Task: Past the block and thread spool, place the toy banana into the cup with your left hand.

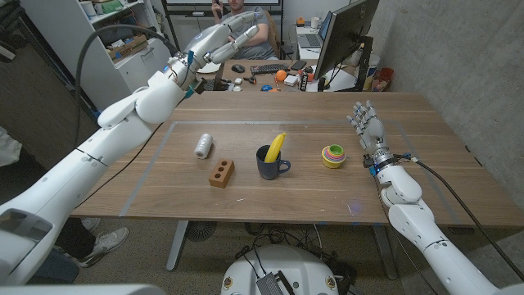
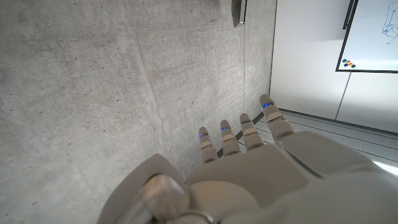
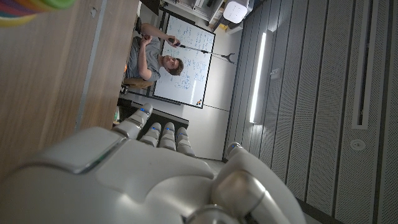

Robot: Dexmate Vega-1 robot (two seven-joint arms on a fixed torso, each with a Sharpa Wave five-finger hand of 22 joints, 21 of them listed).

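Left of the banana-filled cup [image 1: 271, 163], block [image 1: 221, 174] and spool [image 1: 204, 147]; both hands empty, fingers apart.

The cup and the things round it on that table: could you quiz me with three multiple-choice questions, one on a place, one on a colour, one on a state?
1. Where is the toy banana?
A. in the cup
B. on the table
C. in a hand

2. What colour is the block?
A. blue
B. brown
C. white

3. How is the left hand?
A. gripping the thread spool
B. raised, holding nothing
C. pressed on the table

Answers: 1 A, the banana sticks out of the cup. 2 B, it is brown with holes. 3 B, it is up past the table's far edge, fingers straight.
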